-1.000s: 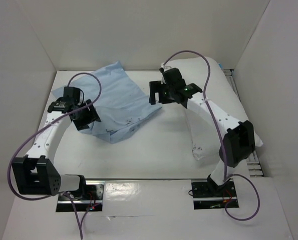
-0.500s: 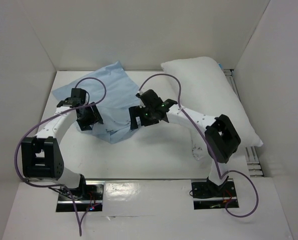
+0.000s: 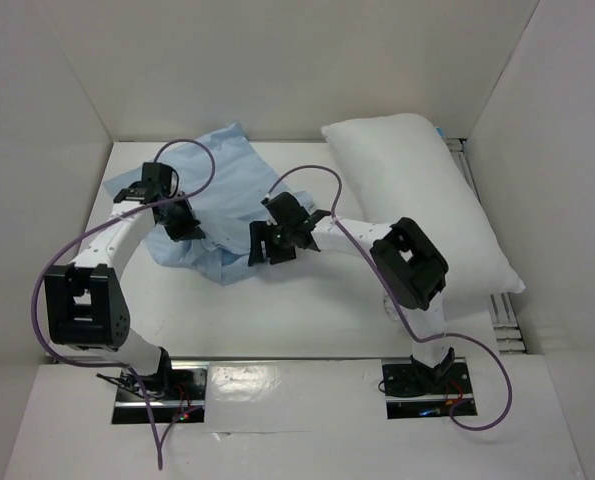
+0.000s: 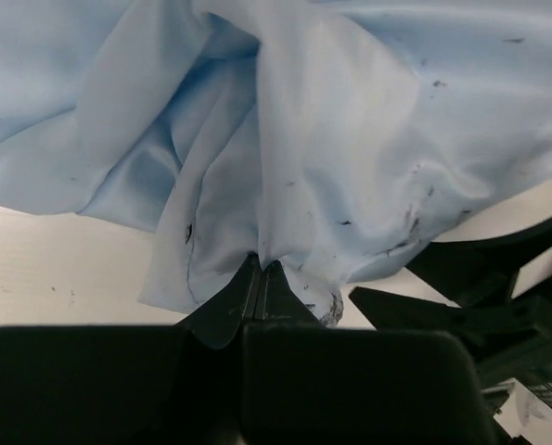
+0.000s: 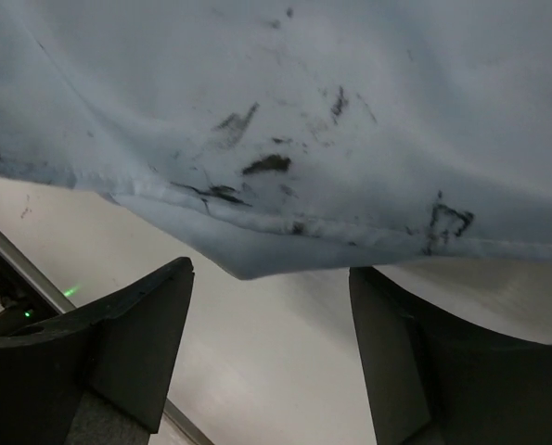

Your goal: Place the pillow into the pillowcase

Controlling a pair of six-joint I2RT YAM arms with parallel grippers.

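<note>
The step in hand looks like taking hold of the pillowcase [image 4: 350,139] so its mouth can be opened; nothing of the pillow [image 3: 417,200] is inside it yet. The left pincer [image 4: 260,273] is clenched on a bunched fold of the blue cloth, which rises and fans out from its tips in the left wrist view. The right pincer [image 5: 271,278] is released, jaws standing apart, with the speckled hem [image 5: 285,222] of the pillowcase just ahead of them and bare counter [image 3: 307,310] below; whether the cloth touches either finger I cannot tell. The two pincers sit near each other along the same near edge of the cloth, the left one to the left of the right one. The pillow lies well apart from both, off to the right of the right pincer and beyond it, untouched. The next move likely calls for the right pincer to close on a single layer of that hem, so the two grips can part the opening before the pillow is fetched. Hard to judge: whether the left pincer holds one layer or both, and where the open end of the pillowcase truly lies. The right arm [image 3: 407,265] covers part of the pillow's near side from above.
</note>
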